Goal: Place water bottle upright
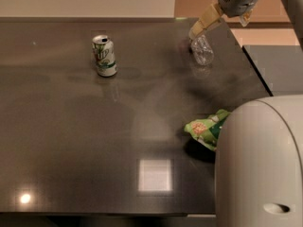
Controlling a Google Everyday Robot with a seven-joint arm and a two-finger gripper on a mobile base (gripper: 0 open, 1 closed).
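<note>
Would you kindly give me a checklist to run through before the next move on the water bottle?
1. gripper at the water bottle: ok, directly above it at the far side of the table.
2. Secure hold on the bottle: cannot tell.
3. Bottle upright: cannot tell.
4. soda can out of the way: ok, standing well apart.
5. green bag out of the way: ok, lying nearer the camera, apart from the bottle.

No readable writing.
The can (104, 56) and green bag (206, 130) on the tabletop (71, 141) carry print that cannot be made out; the gripper (198, 32), by the bottle (202, 52) far right, shows no legible mark.
</note>
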